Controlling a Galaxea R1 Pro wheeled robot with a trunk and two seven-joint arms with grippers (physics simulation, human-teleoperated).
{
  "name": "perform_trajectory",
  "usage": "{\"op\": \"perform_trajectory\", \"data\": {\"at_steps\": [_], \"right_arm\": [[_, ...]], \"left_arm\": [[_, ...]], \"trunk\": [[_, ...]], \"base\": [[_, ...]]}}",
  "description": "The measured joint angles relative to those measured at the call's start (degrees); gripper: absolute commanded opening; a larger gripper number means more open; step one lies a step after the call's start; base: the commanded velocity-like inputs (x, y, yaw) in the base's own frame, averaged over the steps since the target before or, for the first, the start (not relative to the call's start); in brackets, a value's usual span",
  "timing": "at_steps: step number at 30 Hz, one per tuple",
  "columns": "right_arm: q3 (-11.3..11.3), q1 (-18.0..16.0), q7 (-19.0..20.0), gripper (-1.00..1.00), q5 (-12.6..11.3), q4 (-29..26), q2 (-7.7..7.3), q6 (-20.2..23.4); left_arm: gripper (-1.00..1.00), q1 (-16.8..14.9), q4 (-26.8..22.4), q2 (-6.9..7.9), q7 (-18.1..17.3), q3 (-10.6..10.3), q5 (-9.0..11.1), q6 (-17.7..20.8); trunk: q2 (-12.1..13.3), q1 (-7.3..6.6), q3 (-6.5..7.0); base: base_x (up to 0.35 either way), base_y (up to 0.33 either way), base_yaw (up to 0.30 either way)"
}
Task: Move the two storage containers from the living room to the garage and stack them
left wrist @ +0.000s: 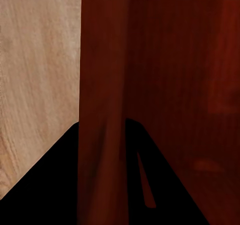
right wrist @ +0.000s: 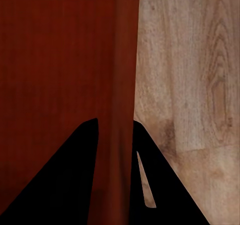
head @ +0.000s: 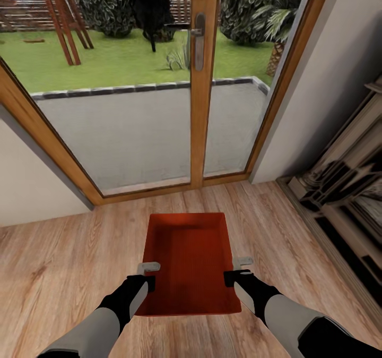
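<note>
Light wood-plank floor (head: 63, 262) runs up to a wood-framed glass door (head: 197, 82) with lawn beyond; the left tool (head: 150, 274) is closed on the bin's (head: 191, 257) left wall, and in its wrist view one finger (left wrist: 55, 185) lies outside that wall, one inside; the right tool (head: 237, 271) clamps the right wall likewise, a finger (right wrist: 165, 185) on the outer side; the red-orange bin, open-topped, sits between both arms, before the door; a dark shelf unit (head: 345, 198) stands at the right.
</note>
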Motion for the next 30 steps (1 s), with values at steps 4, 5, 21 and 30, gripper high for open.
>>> {"op": "perform_trajectory", "data": {"at_steps": [4, 5, 21, 30], "right_arm": [[-0.1, 0.02, 0.0, -1.0, 0.04, 0.0, 0.03, -0.16], [-0.13, 0.03, 0.0, -1.0, 0.05, 0.01, 0.03, -0.22], [-0.22, 0.02, 0.0, -1.0, 0.06, 0.01, 0.05, -0.45], [-0.23, 0.03, 0.0, -1.0, 0.06, 0.01, 0.05, -0.46]], "left_arm": [[-1.0, 0.0, -0.12, 0.03, 0.0, -0.07, 0.0, 0.0], [-1.0, 0.01, -0.16, 0.04, 0.0, -0.09, -0.01, 0.0], [-1.0, 0.01, -0.38, 0.07, -0.01, -0.16, -0.06, -0.01], [-1.0, 0.01, -0.37, 0.07, -0.01, -0.17, -0.06, -0.01]], "trunk": [[1.61, -0.88, 0.72], [2.01, -1.1, 0.9], [8.43, -4.62, 3.77], [12.04, -6.6, 5.39]], "base": [[0.0, 0.0, 0.0], [0.0, 0.0, 0.0], [0.0, 0.0, 0.0], [0.0, 0.0, 0.0]]}}
